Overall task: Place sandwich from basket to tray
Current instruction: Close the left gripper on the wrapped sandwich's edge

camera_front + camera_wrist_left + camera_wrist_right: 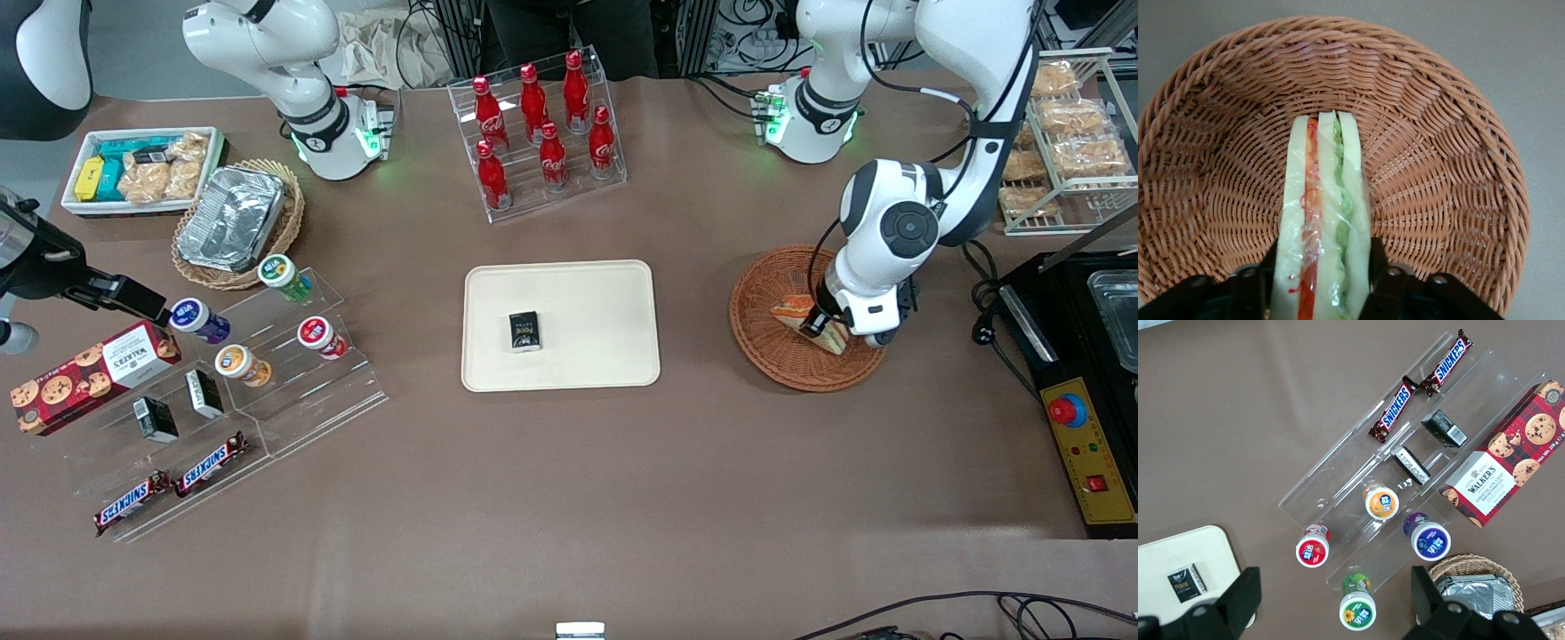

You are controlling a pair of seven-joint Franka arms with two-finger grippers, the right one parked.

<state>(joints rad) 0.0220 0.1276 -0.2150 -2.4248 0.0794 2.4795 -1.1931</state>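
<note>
The sandwich, a wrapped triangular wedge of white bread with orange-red and green layers, lies in the round reddish-brown wicker basket toward the working arm's end of the table. My left gripper is down in the basket and shut on the sandwich. In the left wrist view the sandwich stands on edge between the two black fingers, with the basket around it. The cream tray lies at the table's middle, beside the basket, with a small black packet on it.
A clear rack of red cola bottles stands farther from the front camera than the tray. A wire rack of baked goods and a black machine stand at the working arm's end. Clear snack stands lie toward the parked arm's end.
</note>
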